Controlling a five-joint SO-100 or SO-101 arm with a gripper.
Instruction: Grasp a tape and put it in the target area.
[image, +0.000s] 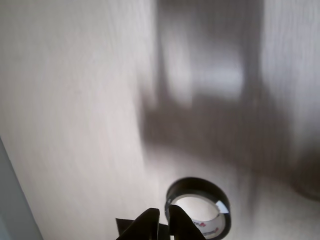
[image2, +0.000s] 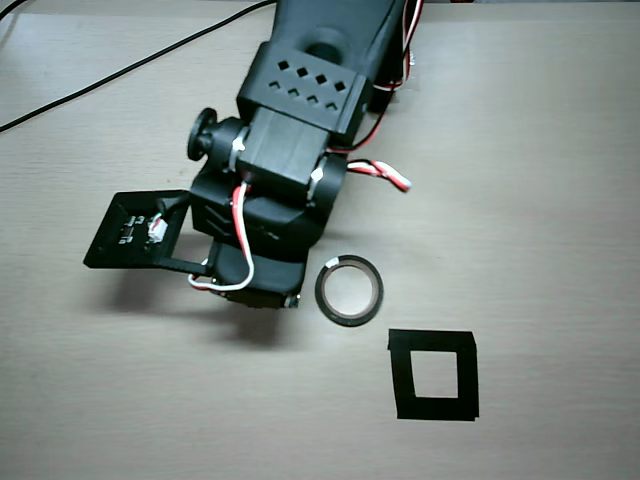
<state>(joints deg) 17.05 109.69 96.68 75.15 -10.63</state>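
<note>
A black tape roll (image: 199, 192) with a white inner core lies flat on the wooden table, at the bottom of the wrist view. My gripper (image: 163, 214) enters from the bottom edge with its two dark fingertips close together and empty, just left of the roll and next to its rim. In the overhead view the tape roll (image2: 349, 291) lies right of the arm's head (image2: 265, 215), which hides the fingers. The target area, a square outline of black tape (image2: 433, 374), lies on the table below and right of the roll, with a small gap between them.
A black cable (image2: 120, 70) runs across the table's upper left in the overhead view. Red and white wires (image2: 385, 175) hang off the arm's right side. The arm casts a broad shadow (image: 210, 100) on the table in the wrist view.
</note>
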